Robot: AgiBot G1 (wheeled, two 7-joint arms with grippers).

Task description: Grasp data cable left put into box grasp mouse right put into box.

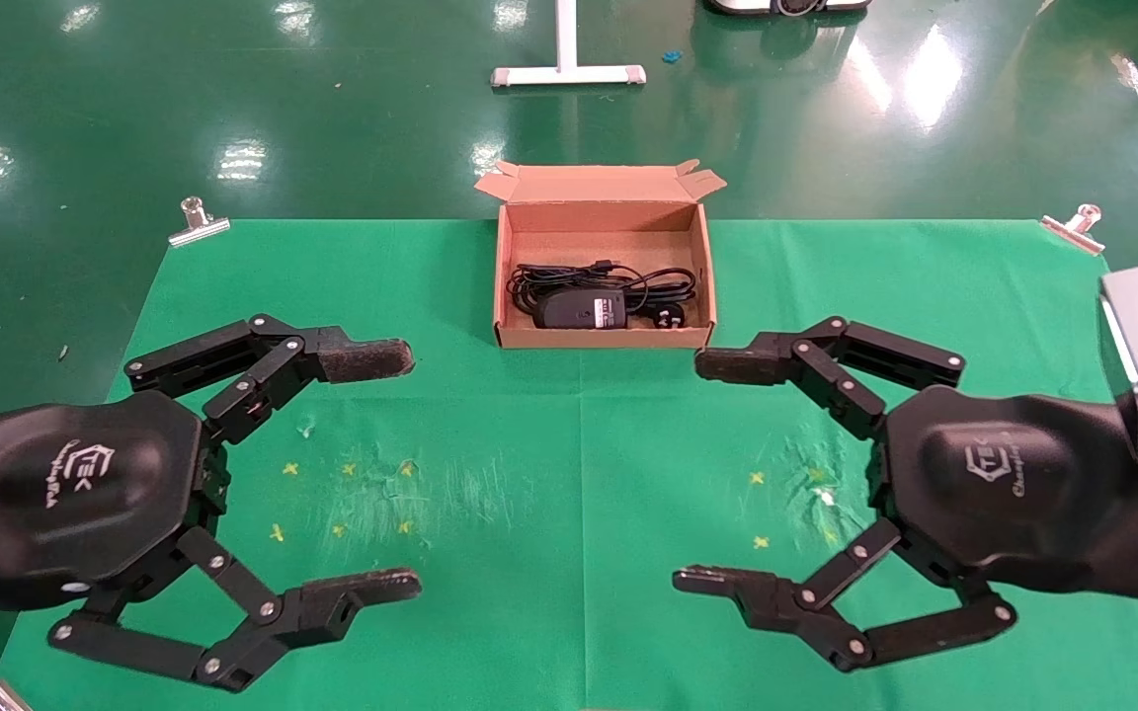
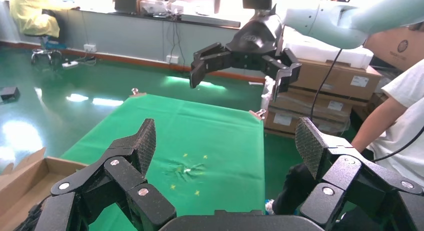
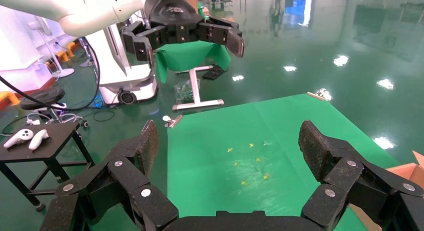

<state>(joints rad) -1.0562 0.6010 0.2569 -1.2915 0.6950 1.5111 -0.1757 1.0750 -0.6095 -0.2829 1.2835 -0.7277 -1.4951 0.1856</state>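
Brown cardboard box (image 1: 505, 276) holds oval black mouse amid coiled rubber data cable.

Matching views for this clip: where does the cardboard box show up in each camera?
Head view: the box sits on the green cloth, centre far edge, between both open grippers.
Left wrist view: only a box corner, beside the left gripper.
Right wrist view: a box corner past the right gripper.
Shared landmark: the green cloth.

Two matte black robot claws on pale arms.
The left claw (image 1: 411, 472) and right claw (image 1: 688, 472) have silver-screwed linkages, rough pads, white logo-stamped housings.
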